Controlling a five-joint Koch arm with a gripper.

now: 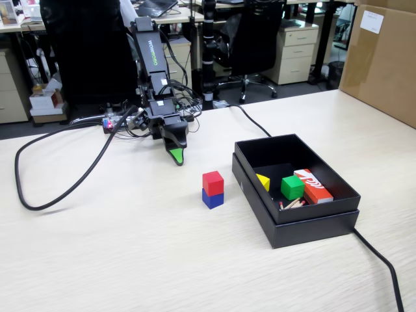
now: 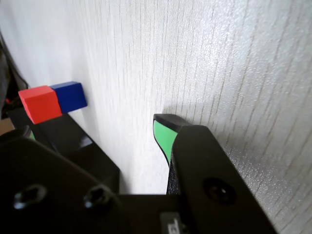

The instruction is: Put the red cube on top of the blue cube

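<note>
- Gripper (image 1: 176, 158): empty, well apart from the cubes; only one green tip shows, so jaw state cannot be told.
- Red cube (image 1: 212, 182): sits squarely on the blue cube (image 1: 212, 198), on the table (image 1: 117, 247) beside the black box (image 1: 312, 224).

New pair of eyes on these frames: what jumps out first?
The small matte red cube sitting on top of the dark-blue cube mid-table, just left of the open black box in the fixed view. That box holds a green cube, a yellow piece and a red-orange rectangular box. The end effector with a green-tipped finger hangs apart, behind the stack.
</note>
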